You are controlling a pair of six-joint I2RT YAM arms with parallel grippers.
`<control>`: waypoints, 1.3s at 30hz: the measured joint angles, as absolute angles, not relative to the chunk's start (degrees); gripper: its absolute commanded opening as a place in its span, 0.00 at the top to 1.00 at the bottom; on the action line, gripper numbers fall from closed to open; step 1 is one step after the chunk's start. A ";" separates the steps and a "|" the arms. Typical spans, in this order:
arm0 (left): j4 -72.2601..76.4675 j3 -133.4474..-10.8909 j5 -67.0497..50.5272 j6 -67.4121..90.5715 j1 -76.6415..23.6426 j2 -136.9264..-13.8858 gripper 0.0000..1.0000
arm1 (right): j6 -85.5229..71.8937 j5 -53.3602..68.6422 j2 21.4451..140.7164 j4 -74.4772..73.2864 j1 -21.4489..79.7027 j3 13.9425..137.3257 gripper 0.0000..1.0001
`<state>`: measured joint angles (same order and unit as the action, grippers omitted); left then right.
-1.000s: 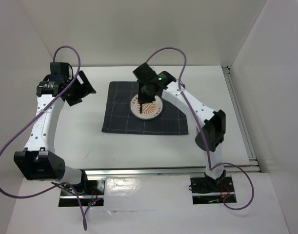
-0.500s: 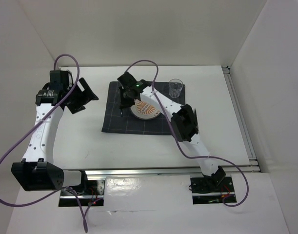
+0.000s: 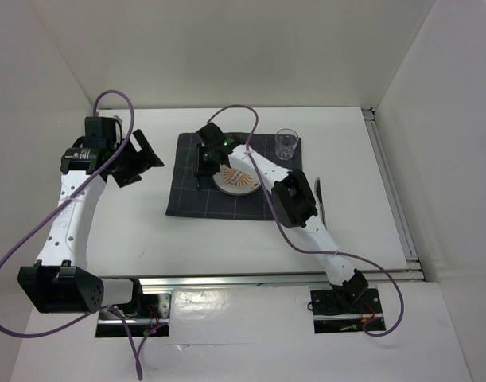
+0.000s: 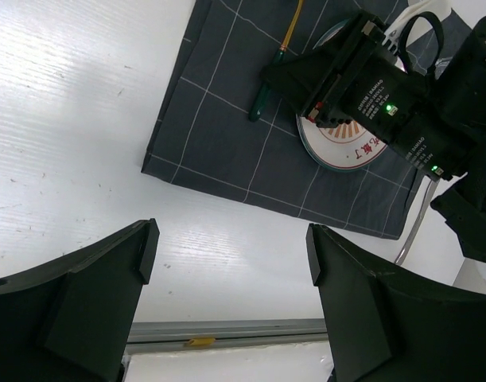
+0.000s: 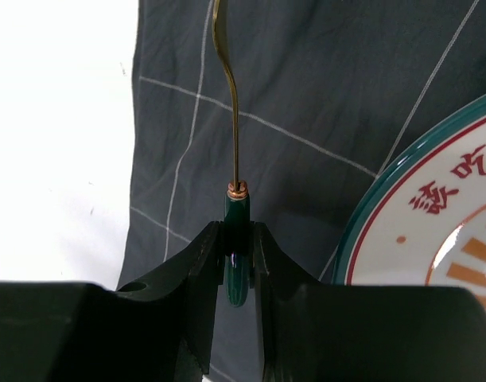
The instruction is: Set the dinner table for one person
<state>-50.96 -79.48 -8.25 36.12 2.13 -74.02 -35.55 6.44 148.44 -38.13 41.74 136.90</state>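
Nearest you, the table [image 3: 155, 239] is spreading white beneath both arms, carrying everything; by the 3 o'clock edge of the mat [image 3: 187, 199] a thin silver piece [image 3: 318, 193] is lying, too small to name; farther on, your right gripper [image 5: 236, 239] is pinching the green handle of a gold-shafted utensil [image 5: 236, 143], jaws nearly together on it; its head is running out of the wrist view, so I am not calling it fork or spoon.

What is mattering: the utensil is pointing straight ahead of those jaws, long axis running 6 to 12 o'clock, handle toward you, over the mat at 9 o'clock of the plate [image 5: 433, 247], near it yet apart; whether it is touching the cloth I cannot tell; the right arm is the one on it, and I am judging the coming move to be a short lowering and a release.

Your left gripper [image 4: 231, 247] is hovering over the table at the mat's 9 o'clock, jaws spread wide, holding nothing, well apart from the utensil; farthest, a glass [image 3: 286, 143] is standing upright on the mat's 1 o'clock corner.

Against a second ago, the right gripper is no longer hanging over the plate but reaching to its 9 o'clock; the glass and silver piece are now showing from behind the arm; the left arm is sitting much as it was.
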 measured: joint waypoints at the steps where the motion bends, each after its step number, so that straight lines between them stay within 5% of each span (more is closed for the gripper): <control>1: -50.96 -79.48 -8.21 36.10 2.13 -74.02 0.06 | -35.79 6.44 148.68 -37.85 41.65 136.90 0.98; 39: -51.94 -79.48 -6.22 34.68 1.67 -72.86 0.05 | -39.57 5.23 144.70 -35.68 45.21 130.37 1.00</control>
<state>-51.94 -79.48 -6.22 34.68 1.67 -72.86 -39.57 5.23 144.70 -35.68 45.21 130.37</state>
